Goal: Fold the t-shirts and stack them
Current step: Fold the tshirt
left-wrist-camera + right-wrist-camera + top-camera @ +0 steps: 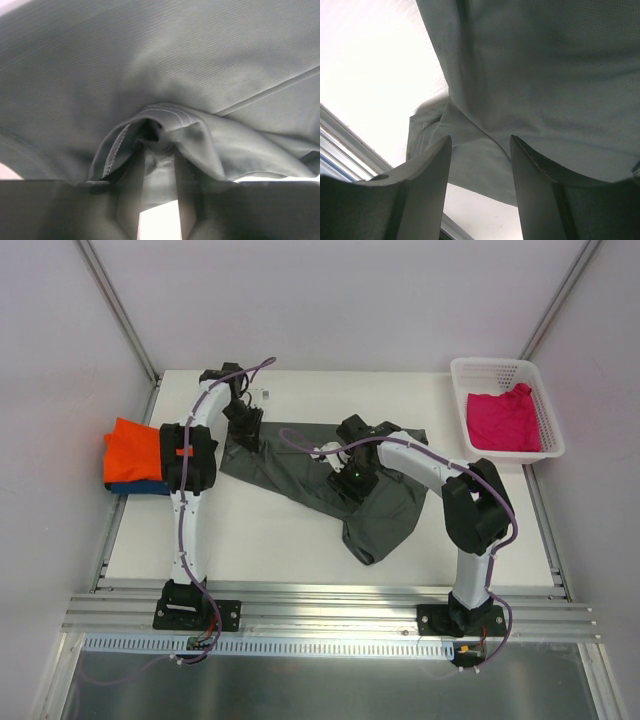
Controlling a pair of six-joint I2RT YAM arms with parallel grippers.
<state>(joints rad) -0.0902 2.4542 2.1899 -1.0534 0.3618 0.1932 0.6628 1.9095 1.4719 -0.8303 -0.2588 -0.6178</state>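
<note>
A dark grey t-shirt [385,505] lies spread and rumpled across the middle of the table. My left gripper [245,427] is at the shirt's far left edge; in the left wrist view it [156,147] is shut on a bunched fold of the grey cloth [150,60] near a stitched hem. My right gripper [355,477] is over the shirt's middle; in the right wrist view it [481,142] is open, with the grey cloth [545,75] just beyond its tips. An orange t-shirt [130,448] lies folded on a blue one [135,487] at the left edge. A magenta t-shirt [505,420] is in the basket.
The white mesh basket [505,365] stands at the table's far right corner. The folded stack overhangs the table's left edge beside my left arm. A metal rail [330,605] runs along the near edge. White walls enclose the far side and both flanks.
</note>
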